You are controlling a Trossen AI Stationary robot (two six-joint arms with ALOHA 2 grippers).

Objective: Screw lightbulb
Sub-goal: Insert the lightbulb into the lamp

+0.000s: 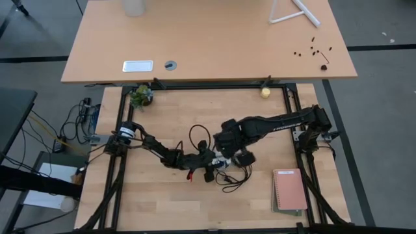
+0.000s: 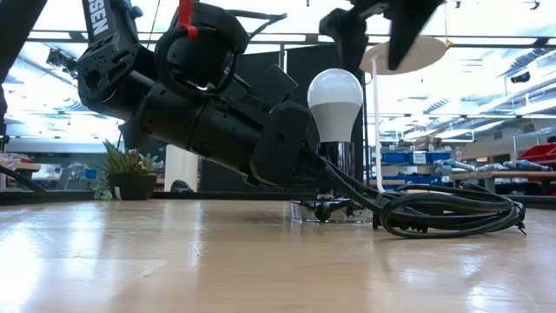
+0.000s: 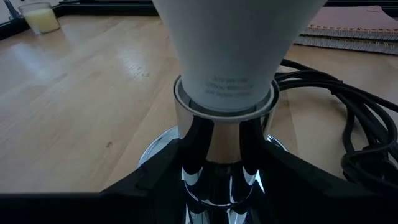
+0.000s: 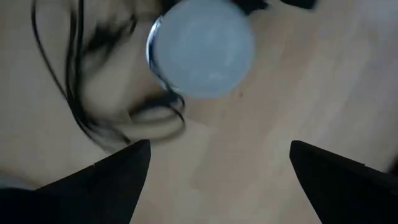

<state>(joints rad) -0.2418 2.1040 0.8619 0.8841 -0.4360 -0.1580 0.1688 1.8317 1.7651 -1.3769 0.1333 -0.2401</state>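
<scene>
Right gripper hangs just above the lightbulb, fingers spread wide, nothing held, probably resetting for another twist. Left gripper clamps the socket to stop it turning. Bulb stands upright in socket, table center.

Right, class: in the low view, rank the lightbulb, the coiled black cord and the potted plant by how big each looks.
1. Coiled black cord, widest.
2. Lightbulb.
3. Potted plant, smallest, though it stands farthest from the camera, so its true size is unsure.
</scene>
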